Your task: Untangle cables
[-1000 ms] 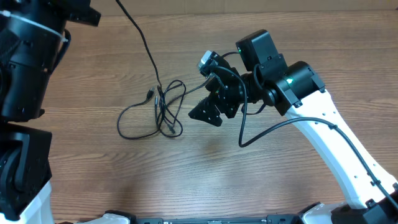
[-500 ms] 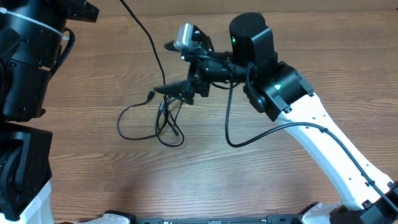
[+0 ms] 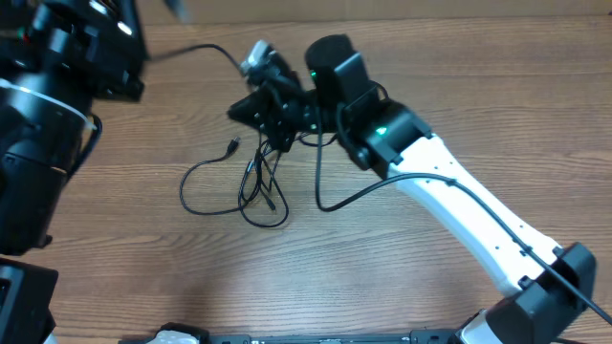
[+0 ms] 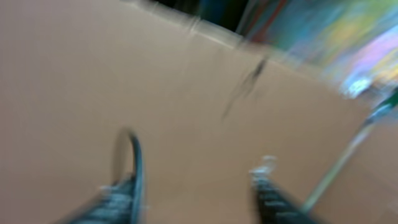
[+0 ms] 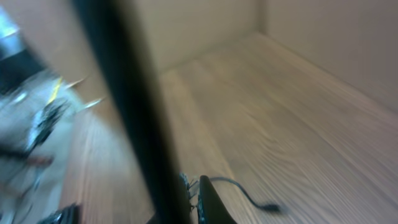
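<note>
At the upper left we see the bulky black left arm [image 3: 57,86]. Its blurred wrist view shows the left gripper [image 4: 198,198] about half open and empty. The thin black looped cables [image 3: 251,174] lie left of centre on the brown wooden table [image 3: 143,277]. The right gripper [image 3: 263,113] sits over their upper end (we cannot tell whether it grips).

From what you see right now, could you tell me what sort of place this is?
Probably a robotics lab bench: a left arm and right arm flank a wood-grain table, with thin black cables on it.
</note>
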